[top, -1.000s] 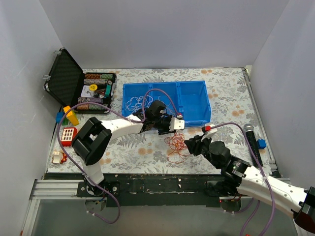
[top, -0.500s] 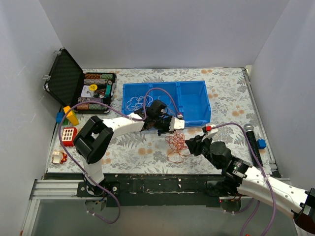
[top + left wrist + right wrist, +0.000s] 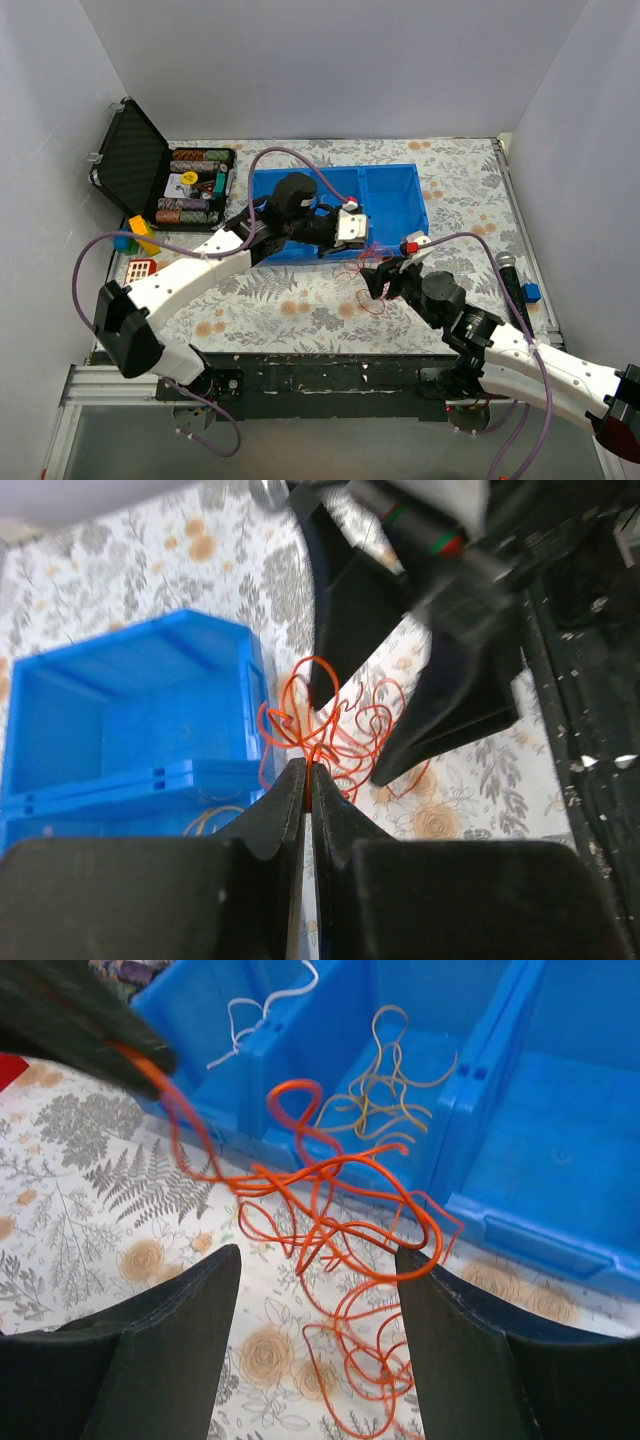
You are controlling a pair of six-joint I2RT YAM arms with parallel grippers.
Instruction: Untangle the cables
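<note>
Floral tablecloth (image 3: 290, 300), mid-frame: left gripper (image 3: 305, 780) pinches thin, curly red cables (image 3: 330, 1200); right gripper (image 3: 315, 1260) gapes near glossy blue bin (image 3: 560, 1090).

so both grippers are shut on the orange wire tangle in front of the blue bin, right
No: only the left gripper is shut on the orange wire tangle. The right gripper is open, its fingers spread apart, as the right wrist view shows. The tangle is in front of the blue bin.

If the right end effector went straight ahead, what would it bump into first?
The right end effector would probably hit the tangled orange cable first; the blue bin lies behind it.
</note>
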